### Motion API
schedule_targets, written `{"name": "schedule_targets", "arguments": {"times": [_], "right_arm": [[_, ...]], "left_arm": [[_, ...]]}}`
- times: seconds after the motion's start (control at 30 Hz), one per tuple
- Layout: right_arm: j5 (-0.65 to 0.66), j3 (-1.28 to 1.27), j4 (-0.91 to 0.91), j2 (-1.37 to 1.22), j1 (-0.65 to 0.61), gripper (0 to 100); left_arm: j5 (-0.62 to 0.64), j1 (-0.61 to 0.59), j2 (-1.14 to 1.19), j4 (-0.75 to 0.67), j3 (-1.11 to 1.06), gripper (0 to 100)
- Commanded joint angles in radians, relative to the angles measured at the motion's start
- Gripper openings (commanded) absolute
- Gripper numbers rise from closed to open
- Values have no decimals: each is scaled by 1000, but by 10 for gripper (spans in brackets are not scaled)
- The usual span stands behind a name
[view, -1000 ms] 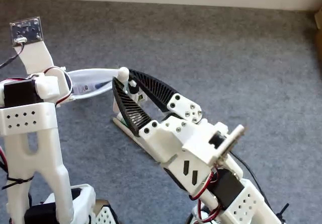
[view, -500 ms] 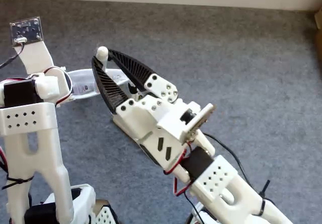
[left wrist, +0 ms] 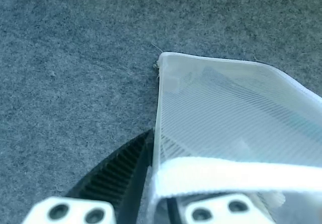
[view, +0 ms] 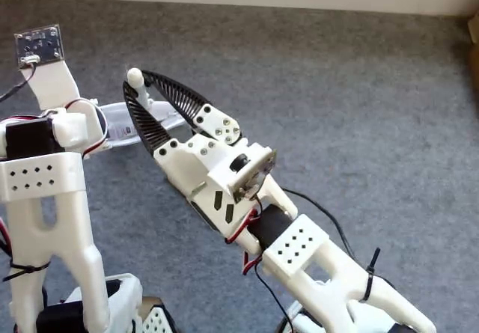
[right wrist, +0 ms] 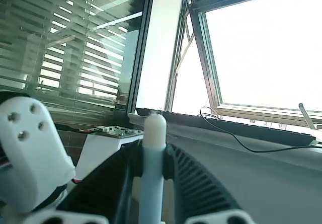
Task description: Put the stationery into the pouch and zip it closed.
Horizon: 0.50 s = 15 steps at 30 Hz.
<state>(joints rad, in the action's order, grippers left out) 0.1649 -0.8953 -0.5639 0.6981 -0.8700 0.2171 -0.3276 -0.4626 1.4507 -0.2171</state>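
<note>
A clear mesh pouch (view: 127, 126) with a white zip band is held up off the grey carpet at the left; it is also close up in the left wrist view (left wrist: 226, 118). My left gripper (left wrist: 157, 183) is shut on its near edge, one black finger (left wrist: 118, 171) beside the mesh. My right gripper (view: 137, 87) is shut on a white pen (view: 135, 77), held above the pouch's right end with the pen tip pointing up and away. In the right wrist view the pen (right wrist: 153, 128) stands between the right gripper's (right wrist: 151, 152) black ribbed fingers.
Grey carpet (view: 359, 86) spreads open to the right and back. The left arm's white frame (view: 45, 191) fills the left edge. A flat pale item (view: 174, 183) lies partly under the right arm. The right wrist view looks at a window and blinds.
My right gripper has moved a little left and back with the pen, from by the pouch's right end to a little further over the pouch. The left arm and pouch have stayed put.
</note>
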Motion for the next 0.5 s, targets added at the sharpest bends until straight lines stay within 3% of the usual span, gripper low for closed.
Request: {"name": "schedule_targets", "arguments": {"times": [0.0, 0.17, 0.33, 0.47], "right_arm": [[25, 12, -31, 12, -4, 4], [23, -8, 33, 12, -5, 12], [18, -5, 275, 12, -5, 187], [18, -5, 314, 62, -4, 185]], "left_arm": [[11, 8, -8, -17, -5, 7], [11, 8, -8, -17, -5, 7], [9, 8, -8, -17, -5, 7], [9, 8, -8, -17, -5, 7]]}}
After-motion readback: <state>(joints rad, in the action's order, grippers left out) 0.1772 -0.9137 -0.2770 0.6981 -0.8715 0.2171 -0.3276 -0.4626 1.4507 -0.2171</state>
